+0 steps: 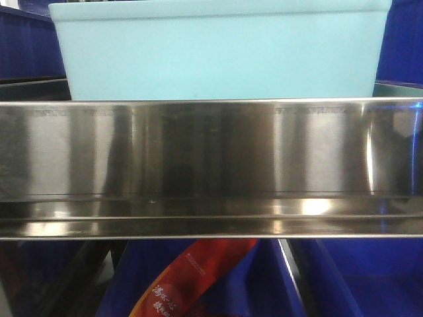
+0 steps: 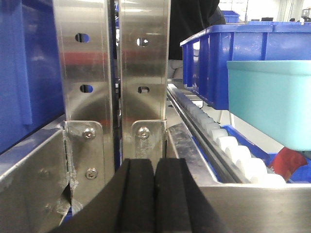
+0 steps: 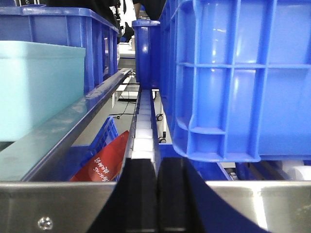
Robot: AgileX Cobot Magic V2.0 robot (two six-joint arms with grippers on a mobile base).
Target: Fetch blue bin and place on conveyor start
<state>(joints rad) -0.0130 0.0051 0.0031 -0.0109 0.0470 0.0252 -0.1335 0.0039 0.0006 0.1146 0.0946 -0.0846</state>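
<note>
1. Right of the left gripper (image 2: pixel 154 167), we see the blue bin (image 2: pixel 267 102) as smooth, matt turquoise plastic;
2. the shelf rail (image 1: pixel 211 165) is polished steel, mirror-bright and streaked;
3. that gripper's pads (image 2: pixel 138 194) look matt black and rubbery to us; beyond them stand brushed, scuffed steel uprights (image 2: pixel 87 73);
4. right of the right gripper (image 3: pixel 157 167), a ribbed dark-blue bin (image 3: pixel 233 82) shines as glossy plastic.

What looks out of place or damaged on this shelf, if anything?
Nothing looks spilled or broken. The blue bin stands upright behind the steel shelf rail. Only a red packet below the rail stands out: it lies slanted among the dark blue bins.
</note>
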